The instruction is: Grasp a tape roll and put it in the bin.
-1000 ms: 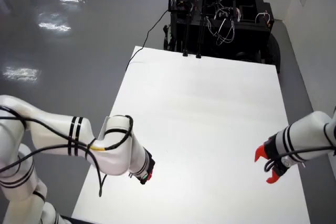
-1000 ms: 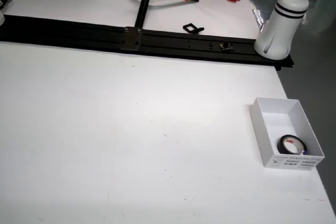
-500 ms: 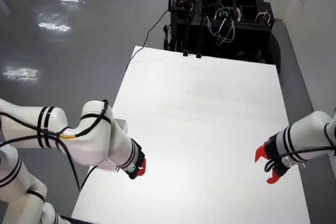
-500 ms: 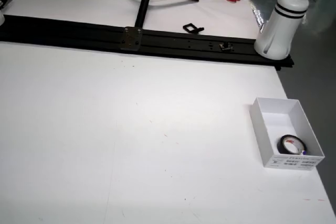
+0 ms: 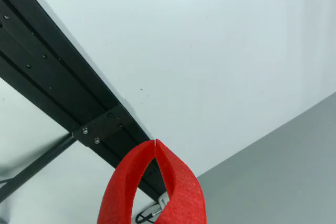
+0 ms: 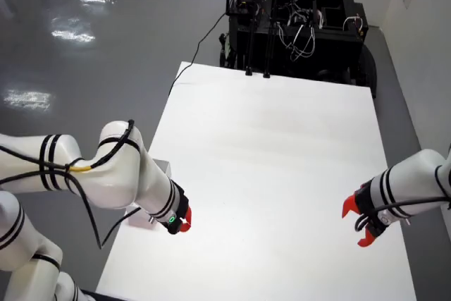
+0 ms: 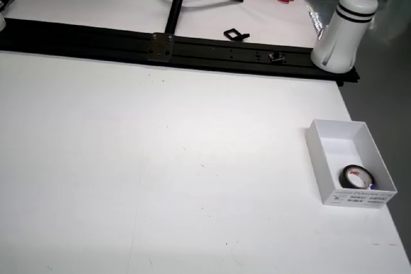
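Red tool (image 5: 156,142) rides pinched empty in its own view; only the table-level view shows tape roll (image 7: 357,176) inside bin (image 7: 319,148)

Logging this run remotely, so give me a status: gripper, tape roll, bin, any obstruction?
Gripper shut, holding nothing, red fingers touching at the tips. Tape roll lying in the white bin at the table's edge. Nothing in the way.
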